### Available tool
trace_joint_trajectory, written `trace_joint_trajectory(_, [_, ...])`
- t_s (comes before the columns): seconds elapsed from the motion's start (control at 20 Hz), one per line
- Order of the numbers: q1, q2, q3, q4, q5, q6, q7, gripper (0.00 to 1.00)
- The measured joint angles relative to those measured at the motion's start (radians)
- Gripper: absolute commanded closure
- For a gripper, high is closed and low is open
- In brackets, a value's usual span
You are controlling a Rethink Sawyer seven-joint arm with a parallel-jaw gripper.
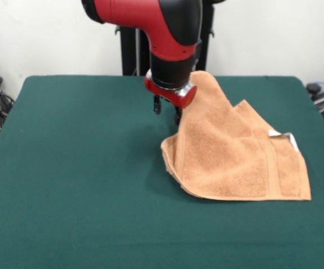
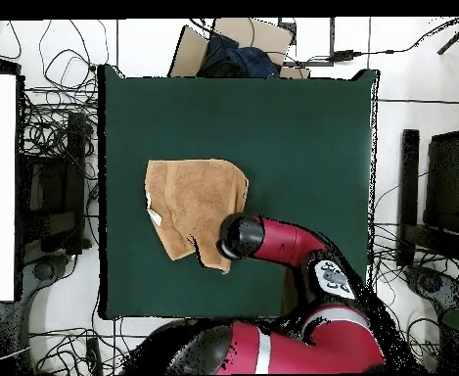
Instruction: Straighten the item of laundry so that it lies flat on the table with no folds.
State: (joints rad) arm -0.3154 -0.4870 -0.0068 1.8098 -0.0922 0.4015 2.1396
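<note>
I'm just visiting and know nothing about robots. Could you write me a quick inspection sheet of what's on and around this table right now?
Surface: table covered in dark green cloth.
Job's things: peach-orange towel, not flat; one part is lifted up at the gripper, layers overlap, and a white tag shows at one edge.
Clutter: nothing seen on the table besides the towel.
Gripper: gripper at the towel's raised part; it is open.
Cables: many loose cables on the floor around the table.
Surroundings: white wall behind, a cardboard box at one table edge, black stands at the side.
</note>
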Motion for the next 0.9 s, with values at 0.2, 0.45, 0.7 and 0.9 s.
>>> trace_joint_trajectory(0.2, [-0.009,-0.023,0.025,0.000,0.000,0.035,0.000,0.00])
trace_joint_trajectory(0.45, [-0.013,-0.035,0.045,0.000,0.000,0.053,0.000,0.00])
trace_joint_trajectory(0.7, [-0.022,-0.037,0.067,0.000,0.000,0.052,0.000,0.00])
trace_joint_trajectory(0.9, [-0.023,-0.030,0.069,-0.007,0.000,0.060,0.000,0.00])
